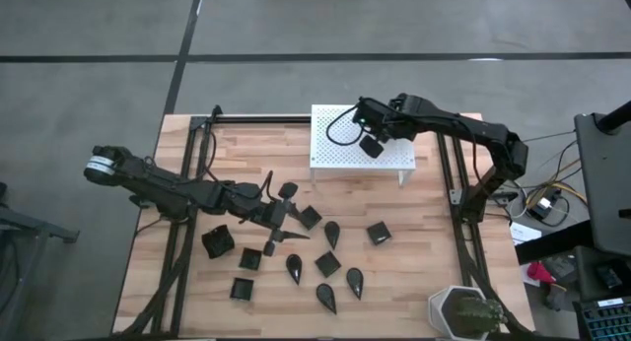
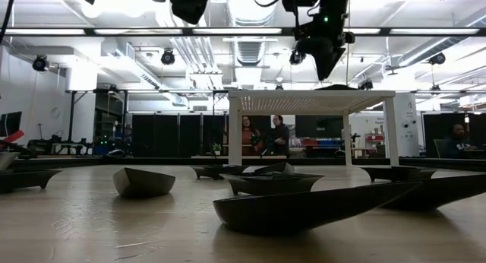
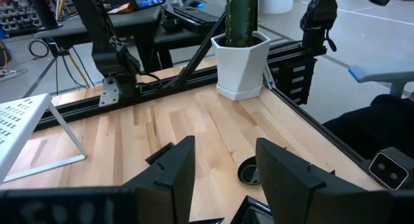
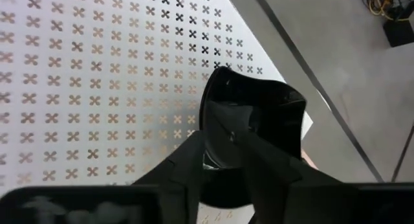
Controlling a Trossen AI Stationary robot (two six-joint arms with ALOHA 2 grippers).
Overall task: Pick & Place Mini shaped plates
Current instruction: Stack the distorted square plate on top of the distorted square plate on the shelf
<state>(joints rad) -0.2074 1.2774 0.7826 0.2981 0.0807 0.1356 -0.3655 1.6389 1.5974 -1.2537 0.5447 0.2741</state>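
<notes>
Across the wooden bench [image 1: 197,292] lay most of the small black plates [image 1: 327,263], scattered over its middle and near side: square ones with raised rims and teardrop-shaped ones, each apart from its neighbours. At the far side of the bench stood the white perforated stand [image 1: 340,159], raised on legs. A white pot with a green plant [image 1: 463,311] sat at the near right corner.

Over the stand reached the right arm, its tool [image 1: 372,142] above the perforated top. In the right wrist view a square black plate [image 4: 259,120] sat just past the two dark fingers [image 4: 187,166], lying on or just over the stand's surface [image 4: 97,88]. The fingers stood a little apart at the plate's near rim; whether they gripped it or had let it go could not be told from the pictures.

From the left side the left arm stretched high across the bench, with its tool [image 1: 274,218] well above the plates near the middle. Its fingers [image 3: 174,172] stood open with bare wood between them and held nothing. A dark plate [image 3: 249,171] lay on the wood just beyond them, and the white pot [image 3: 242,65] showed farther off.

In the low view, two people [image 2: 262,135] stood in the room behind the bench.
</notes>
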